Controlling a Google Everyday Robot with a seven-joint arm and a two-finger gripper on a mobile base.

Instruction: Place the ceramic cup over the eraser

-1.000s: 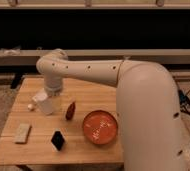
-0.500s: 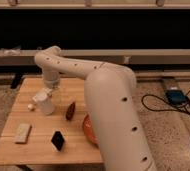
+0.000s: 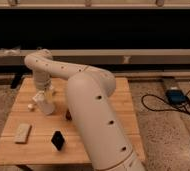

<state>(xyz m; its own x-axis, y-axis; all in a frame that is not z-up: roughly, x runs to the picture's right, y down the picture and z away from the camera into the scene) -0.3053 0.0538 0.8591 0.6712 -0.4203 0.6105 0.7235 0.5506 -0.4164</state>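
The ceramic cup point(image 3: 47, 104) is a pale cream-white cup on the left part of the wooden table point(image 3: 120, 102). My gripper point(image 3: 41, 96) hangs from the white arm directly at the cup's top and left side. The cup rests on the table. The eraser point(image 3: 58, 140) is a small black block standing near the table's front edge, below and slightly right of the cup, apart from it.
A flat beige block point(image 3: 22, 132) lies at the front left. A dark red piece point(image 3: 68, 115) shows partly beside the arm. A small white bit point(image 3: 31, 106) lies left of the cup. The large white arm point(image 3: 95, 120) covers the table's middle. Cables point(image 3: 175, 97) lie on the floor at right.
The arm's big link has swung left and towards the camera, hiding the orange dish. The gripper has moved left and down towards the cup.
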